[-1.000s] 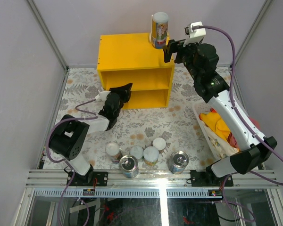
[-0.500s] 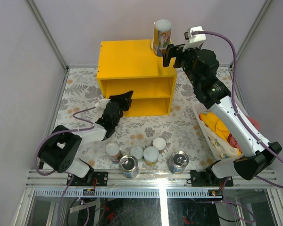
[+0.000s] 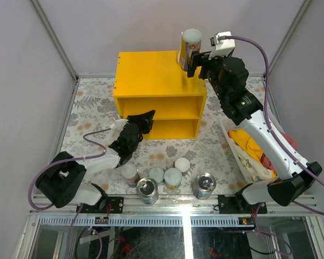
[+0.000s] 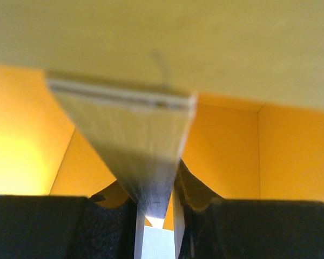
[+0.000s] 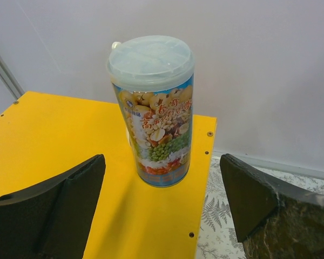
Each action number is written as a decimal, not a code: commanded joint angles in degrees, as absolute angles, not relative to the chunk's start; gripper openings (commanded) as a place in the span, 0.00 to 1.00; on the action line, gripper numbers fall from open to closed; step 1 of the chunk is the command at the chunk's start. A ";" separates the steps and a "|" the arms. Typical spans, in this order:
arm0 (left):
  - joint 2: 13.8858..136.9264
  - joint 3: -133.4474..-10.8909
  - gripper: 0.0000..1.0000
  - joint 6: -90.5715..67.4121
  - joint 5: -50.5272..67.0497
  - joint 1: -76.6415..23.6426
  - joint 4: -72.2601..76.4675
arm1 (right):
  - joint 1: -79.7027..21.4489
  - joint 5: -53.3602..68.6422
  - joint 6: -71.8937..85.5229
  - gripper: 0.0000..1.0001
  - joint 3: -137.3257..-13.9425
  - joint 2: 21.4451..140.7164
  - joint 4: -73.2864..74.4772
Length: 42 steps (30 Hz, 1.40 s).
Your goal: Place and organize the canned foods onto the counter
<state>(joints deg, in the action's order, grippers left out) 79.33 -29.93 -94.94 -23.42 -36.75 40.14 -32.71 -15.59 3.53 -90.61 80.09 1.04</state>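
Observation:
The yellow counter (image 3: 151,73) stands at the back of the table. One tall canned food with a white lid (image 3: 190,47) stands upright on its top at the right corner (image 5: 154,108). My right gripper (image 3: 196,60) hovers just right of that can, open; in the right wrist view (image 5: 161,159) the fingers straddle it without touching. My left gripper (image 3: 143,120) is at the counter's lower left compartment, shut on a board edge of the counter (image 4: 156,216). Other canned foods cluster near the front edge: small white-lidded ones (image 3: 129,171) (image 3: 182,163) and two blue tins (image 3: 147,190) (image 3: 204,184).
A white basket of coloured cloth (image 3: 248,145) sits along the right side, under my right arm. Grey walls and metal frame posts close in the table. The floral table cover (image 3: 167,145) lies between the counter and the cans.
The counter has slid toward the front and slightly right, with my left gripper still clamped on it. The tall can rode along on top, and my right gripper stayed beside it.

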 commanded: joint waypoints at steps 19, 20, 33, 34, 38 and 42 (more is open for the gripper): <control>74.50 -30.18 0.01 -90.48 -16.32 -44.89 33.00 | -33.23 -21.44 4.34 0.94 -92.03 82.86 -0.66; 74.60 -30.33 0.01 -90.57 -16.41 -45.05 32.76 | -33.22 -21.95 4.37 0.94 -91.83 82.96 -0.82; 74.85 -30.44 0.04 -92.81 -17.15 -46.24 30.01 | -33.20 -26.13 2.64 0.92 -93.60 86.49 -2.77; 74.81 -30.36 0.05 -93.08 -17.22 -46.23 29.92 | -33.15 -26.60 2.57 0.92 -93.81 86.80 -2.81; 75.01 -30.08 0.14 -94.00 -17.35 -46.28 30.06 | -32.84 -28.58 2.67 0.88 -94.31 87.84 -2.73; 75.35 -29.84 0.48 -94.53 -17.31 -46.25 30.60 | -32.39 -29.51 2.64 0.84 -94.31 88.24 -2.93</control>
